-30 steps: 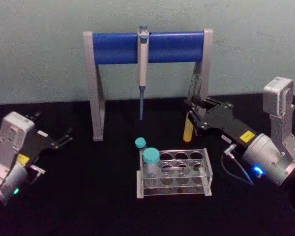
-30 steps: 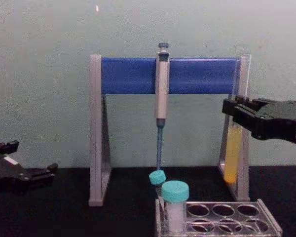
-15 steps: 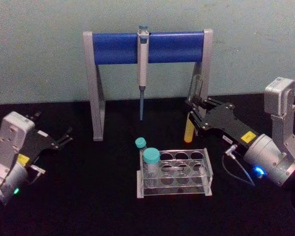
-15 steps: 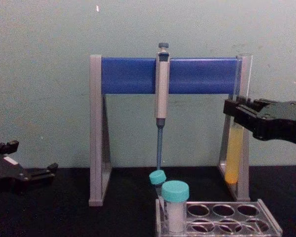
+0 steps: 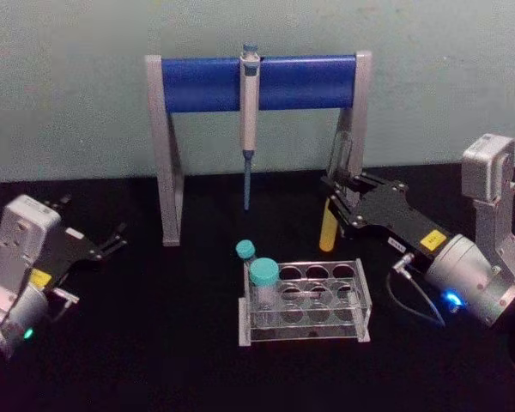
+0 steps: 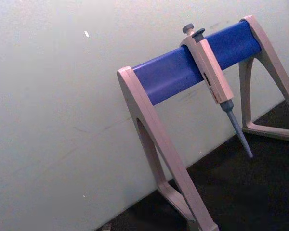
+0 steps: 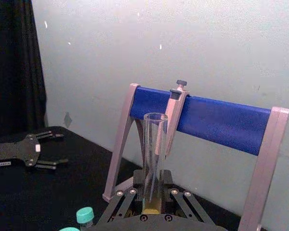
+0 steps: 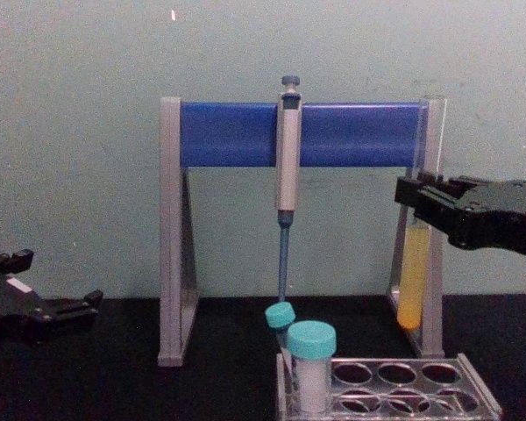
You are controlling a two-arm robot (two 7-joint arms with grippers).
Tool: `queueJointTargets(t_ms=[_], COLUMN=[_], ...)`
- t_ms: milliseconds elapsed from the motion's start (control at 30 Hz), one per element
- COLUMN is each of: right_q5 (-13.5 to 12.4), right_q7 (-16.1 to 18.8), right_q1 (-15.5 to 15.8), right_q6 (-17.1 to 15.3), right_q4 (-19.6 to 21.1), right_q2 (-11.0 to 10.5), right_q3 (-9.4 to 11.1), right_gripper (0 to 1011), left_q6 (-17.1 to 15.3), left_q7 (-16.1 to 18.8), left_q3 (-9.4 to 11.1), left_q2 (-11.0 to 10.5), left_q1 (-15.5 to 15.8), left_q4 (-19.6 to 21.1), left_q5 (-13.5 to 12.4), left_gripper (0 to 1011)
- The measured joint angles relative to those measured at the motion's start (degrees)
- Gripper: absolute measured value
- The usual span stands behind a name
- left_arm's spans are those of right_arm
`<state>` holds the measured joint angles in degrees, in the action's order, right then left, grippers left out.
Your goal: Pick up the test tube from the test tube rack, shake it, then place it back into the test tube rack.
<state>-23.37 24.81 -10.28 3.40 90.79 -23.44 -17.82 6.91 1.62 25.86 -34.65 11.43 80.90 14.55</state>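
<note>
R tool point(image 5: 332, 199) is clenched on the test tube point(image 8: 409, 281) approx mid-length. Tube is upright, long axis vertical, yellow liquid at the bottom, held in the air above the surface. The test tube rack point(image 5: 305, 324) lies below it and, prob, nearer the robot. Return likely needs a short pull back, then a straight drop into a free hole w/ the tube kept vertical. L tool point(image 5: 113, 239) is parked far left, fingers spread, well apart from the rack
</note>
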Motion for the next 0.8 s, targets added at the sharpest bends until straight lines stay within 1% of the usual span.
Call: queueJointTargets(t_ms=[167, 367, 533, 800], right_q5=[-0.89, -2.73, -3.7, -3.37], right_q7=[0.24, 0.97, 1.23, 0.72], right_q1=[0.19, 0.81, 1.38, 1.65], right_q6=[-0.54, -1.7, -2.52, -2.58], right_q4=[0.36, 1.21, 1.8, 1.56], right_q2=[-0.16, -0.67, -1.3, -1.7], right_q3=[0.05, 0.08, -0.3, -1.35], right_gripper=[229, 229, 229, 229], left_q6=[0.0, 0.0, 0.0, 0.0], left_q7=[0.0, 0.0, 0.0, 0.0], left_q3=[0.0, 0.0, 0.0, 0.0], left_q2=[0.0, 0.0, 0.0, 0.0], left_q1=[0.0, 0.0, 0.0, 0.0], left_q4=[0.0, 0.0, 0.0, 0.0], left_q5=[0.0, 0.0, 0.0, 0.0], left_gripper=[1009, 1009, 1010, 1010])
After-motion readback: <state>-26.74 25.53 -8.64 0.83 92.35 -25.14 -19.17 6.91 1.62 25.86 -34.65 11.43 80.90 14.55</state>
